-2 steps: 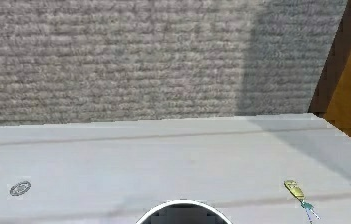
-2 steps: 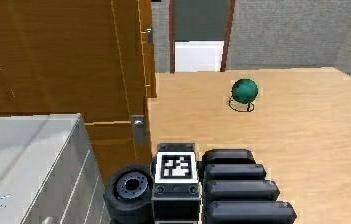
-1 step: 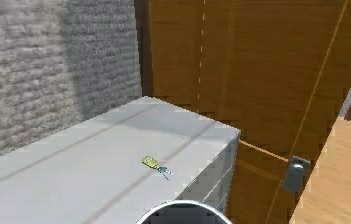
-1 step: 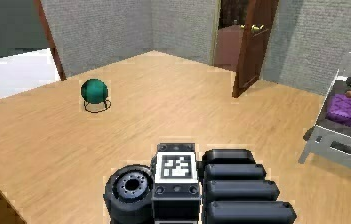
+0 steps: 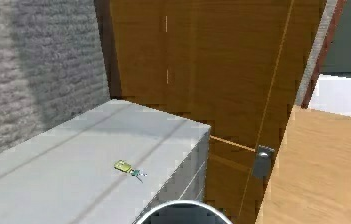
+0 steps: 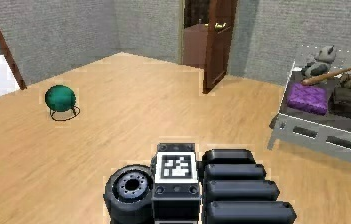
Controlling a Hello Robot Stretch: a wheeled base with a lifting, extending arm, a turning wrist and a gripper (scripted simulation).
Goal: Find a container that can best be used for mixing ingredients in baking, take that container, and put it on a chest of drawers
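**Progress.** Not to be reckoned closely. The container's place cannot be told from here, nor whether it has been found and taken. Setting it on a chest of drawers is left.

**Holdings, largest first, placed by the cabinet:**

- Floor [image 6: 113, 125]: one, pale wood, running out from the cabinet's side.
- Wall [image 5: 33, 70]: one grey brick stretch, touching the cabinet's far left edge.
- Cabinet [image 5: 78, 155]: one, grey, flat-topped. You may judge it a candidate chest of drawers, but too little of its front shows to say.
- Doors: two. One wooden door [image 5: 213, 60] stands just behind the cabinet. One dark brown door [image 6: 215, 50] stands ajar, well apart from the cabinet.
- Bench [image 6: 308, 135]: one, grey, farthest from the cabinet.
- Arm [image 6: 238, 190]: one, drawn in, well apart from the cabinet.
- Gripper [image 6: 131, 192]: one dark round body beside the arm. You cannot make out the fingers, so you cannot tell how they are set or whether they hold anything.
- Ball [image 6: 61, 98]: one, green, on a wire stand, nearer the cabinet than the bench.
- Cloth [image 6: 306, 97]: one, purple, on the bench.
- Figure [image 6: 323, 58]: one, grey, on the bench.
- Stick [image 6: 338, 71]: one, brown, on the bench.
- Handle [image 5: 264, 160]: one, grey, just beside the cabinet.
- Keys [image 5: 129, 169]: one small set, on the cabinet's top.
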